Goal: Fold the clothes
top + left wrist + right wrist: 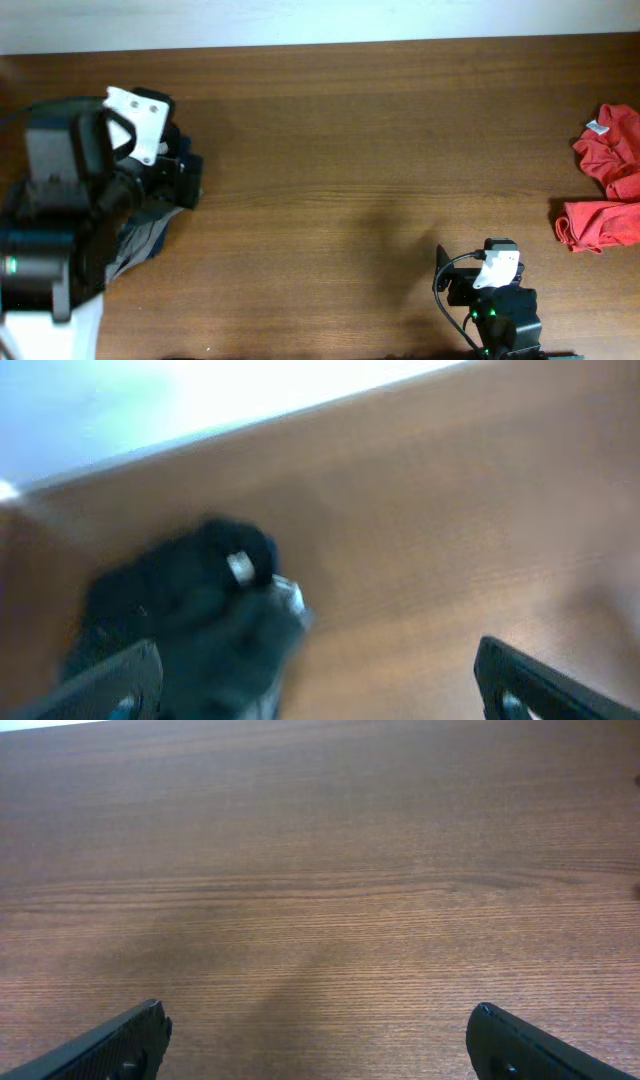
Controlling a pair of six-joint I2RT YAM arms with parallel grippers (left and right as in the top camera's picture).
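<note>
2 arms logged at wooden table [330, 150]. Found left arm [60, 220] at the table's left end, moving over a dark garment [150, 238], with grey-blue cloth showing from under it toward the near edge. Checked against left wrist view, badly blurred: dark garment [190, 630] lying crumpled on the wood, low and left in frame, with a pale shiny spot [240, 567] on top, too blurred to identify. Recorded left gripper [318, 655] spread wide, fingers [110, 685] at the frame's lower corners, pinching nothing. Cannot tell whether touching the cloth.

Located right arm [495, 300] at the near edge, right of centre, well apart from all cloth. Recorded right gripper [318, 1012] likewise spread wide, fingers [520, 1045] over bare wood grain, nothing between.

Spotted red clothes [605, 190] at the table's far right edge, bunched in 2 lumps, 1 above the other in overhead view, with a white tag [597, 127] on the upper lump. Judged neither pile folded: dark garment rumpled, red clothes rumpled, the 2 piles well apart at opposite ends.
</note>
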